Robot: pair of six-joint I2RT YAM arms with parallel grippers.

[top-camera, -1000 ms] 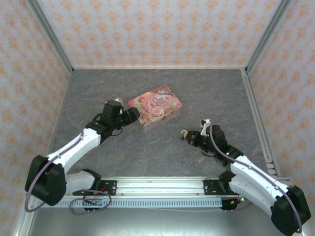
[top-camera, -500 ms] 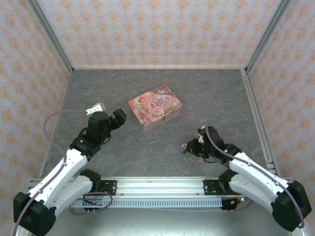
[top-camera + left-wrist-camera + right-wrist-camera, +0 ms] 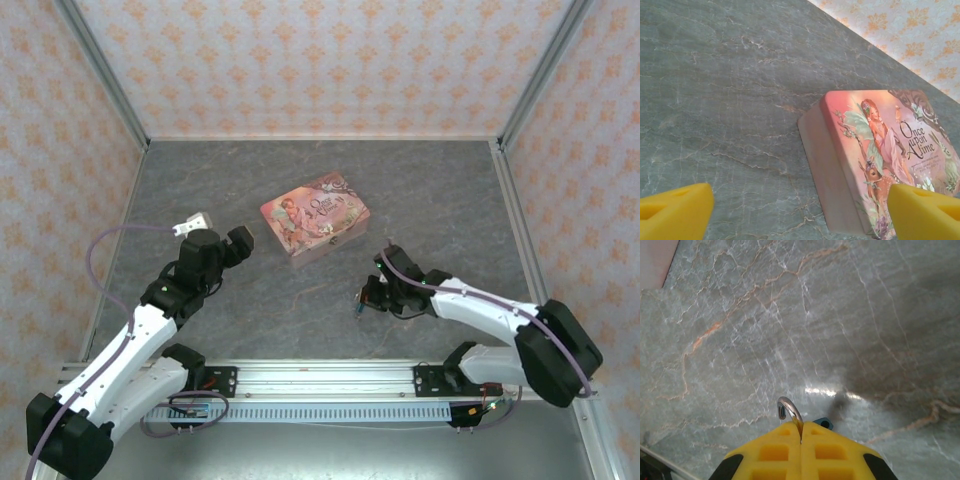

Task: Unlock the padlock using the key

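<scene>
Right wrist view is showing the right gripper (image 3: pixel 801 432) pinching the padlock (image 3: pixel 823 423) by its shackle (image 3: pixel 789 409), apparently sprung open, low over the table (image 3: pixel 790 315). The left gripper (image 3: pixel 238 243) is gaping near the pink tin (image 3: pixel 880 150). Next: lowering and releasing it.

Table (image 3: pixel 740 315) grey stone-look, slight sheen; tin (image 3: pixel 875 150) glossy print; padlock shackle (image 3: pixel 788 400) polished metal.

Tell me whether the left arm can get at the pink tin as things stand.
Probably yes. The left gripper is open and points toward the pink tin, with bare table between them and nothing in the way. The right gripper, shut on the padlock, sits off to the tin's other side.
</scene>
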